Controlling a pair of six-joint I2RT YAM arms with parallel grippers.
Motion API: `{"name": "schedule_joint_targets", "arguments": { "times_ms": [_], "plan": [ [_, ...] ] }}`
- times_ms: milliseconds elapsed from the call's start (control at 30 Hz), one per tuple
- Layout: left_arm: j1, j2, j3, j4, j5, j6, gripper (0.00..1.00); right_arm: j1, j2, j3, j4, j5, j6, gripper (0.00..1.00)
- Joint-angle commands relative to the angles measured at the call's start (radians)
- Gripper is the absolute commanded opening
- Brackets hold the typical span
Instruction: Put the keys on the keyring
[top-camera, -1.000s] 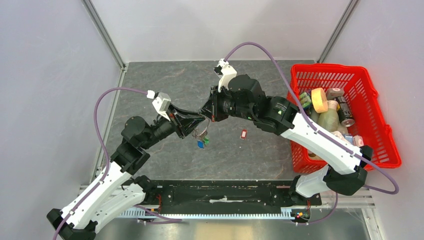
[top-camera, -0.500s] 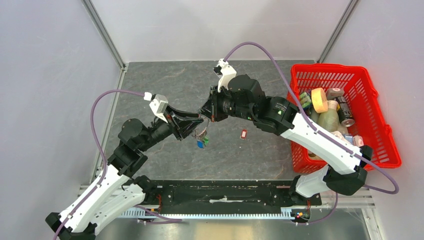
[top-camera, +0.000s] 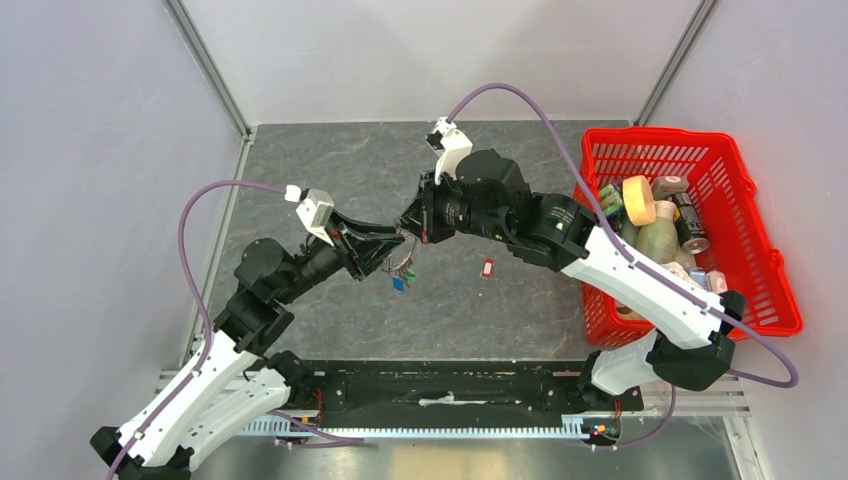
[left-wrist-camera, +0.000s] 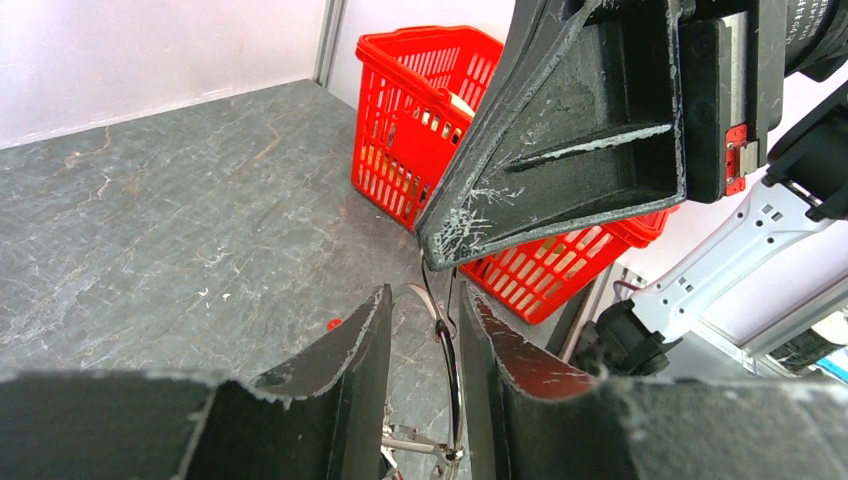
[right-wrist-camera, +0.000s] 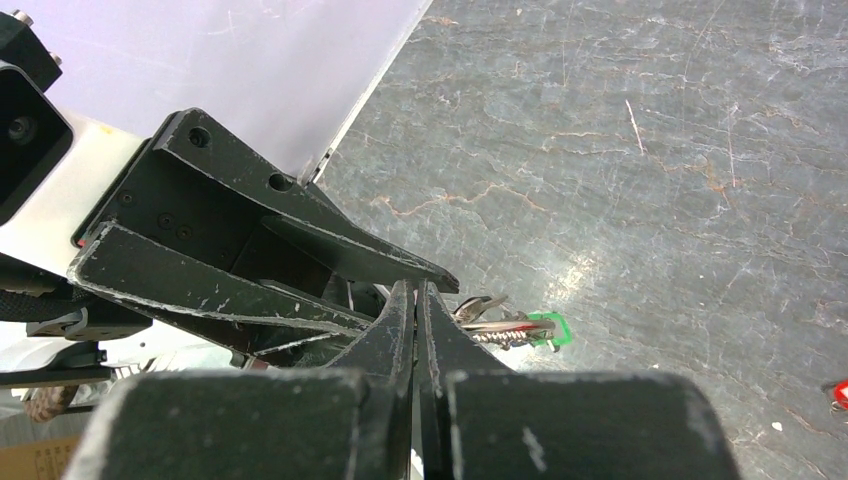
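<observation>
Keyring (top-camera: 403, 263) was hanging in mid-air over the table (top-camera: 330, 160), right between the two arms. From what I could see, the right fingers (right-wrist-camera: 440, 345) were pinched together on the top of its wire. The left fingers (left-wrist-camera: 360, 370) stood a little apart, with the wire running down through the gap. A green key (right-wrist-camera: 545, 328) and a blue key (top-camera: 398, 284) dangled off the bottom. The red key (top-camera: 487, 268) lay loose on the table nearby, over toward the red basket (top-camera: 650, 135).
</observation>
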Motion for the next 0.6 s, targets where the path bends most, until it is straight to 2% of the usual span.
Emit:
{"name": "schedule_joint_targets", "arguments": {
  "times_ms": [0,400,433,467,500,567],
  "plan": [
    [0.000,-0.007,0.021,0.008,-0.011,0.042,0.36,0.008,-0.010,0.047,0.063,0.011,-0.009,0.00],
    [0.000,-0.006,0.021,0.012,-0.016,0.041,0.34,0.011,-0.010,0.043,0.067,0.008,-0.011,0.00],
    [-0.001,-0.006,0.020,0.014,-0.017,0.041,0.31,0.011,-0.010,0.044,0.067,0.008,-0.011,0.00],
    [0.000,-0.006,0.017,0.025,-0.012,0.045,0.24,0.011,-0.010,0.042,0.066,0.007,-0.011,0.00],
    [0.000,-0.004,0.017,0.029,-0.003,0.049,0.04,0.012,-0.011,0.040,0.067,0.007,-0.012,0.00],
    [0.000,-0.003,0.016,0.038,0.001,0.045,0.02,0.012,-0.013,0.036,0.068,0.007,-0.011,0.00]
  ]
}}
